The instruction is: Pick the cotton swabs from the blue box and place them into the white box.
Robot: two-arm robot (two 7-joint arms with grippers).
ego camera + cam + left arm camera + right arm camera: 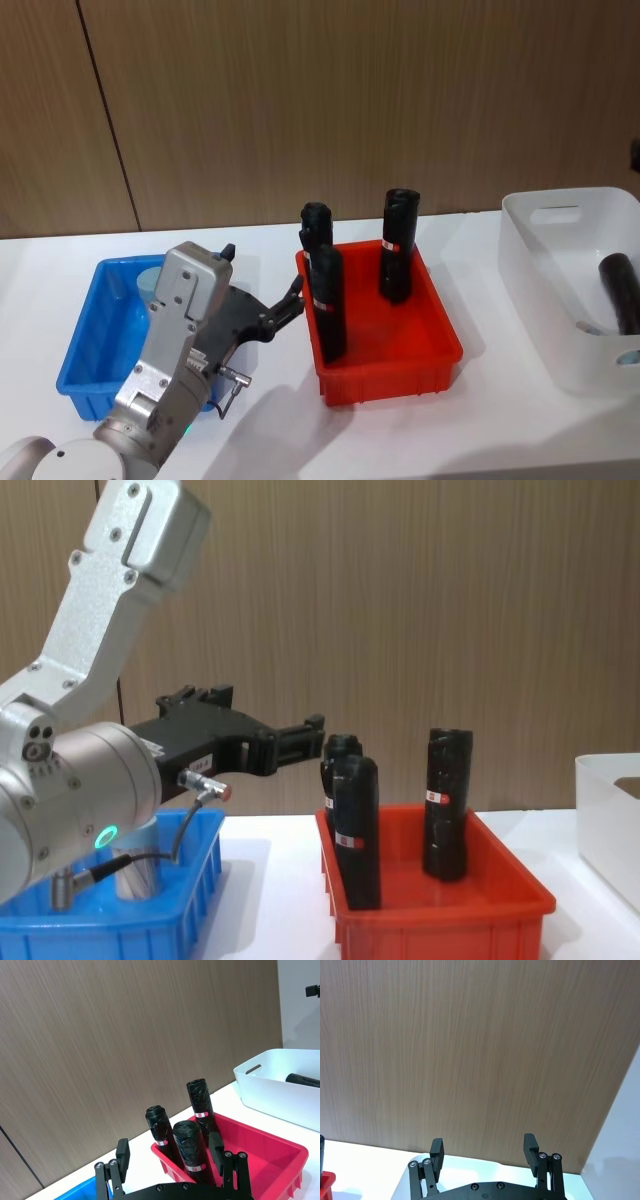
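Note:
The blue box (pixel 95 335) sits at the table's left. One jar of cotton swabs (pixel 148 283) stands in it, its pale lid half hidden behind my left arm; from the chest its clear body (pixel 138 876) shows. My left gripper (pixel 296 293) hovers open and empty above the blue box's right side, pointing at the red bin (pixel 385 345). The left wrist view has its fingers (pixel 122 1156) spread wide. The white box (pixel 560 300) stands far right, with a pale lid (pixel 629 356) at its near corner. My right gripper (pixel 483 1149) is open, facing the wooden wall.
The red bin between the two boxes holds three upright black rolls (pixel 328 300) with red labels. Another black roll (pixel 620 290) lies in the white box. A wooden wall (pixel 320 100) closes the back of the white table.

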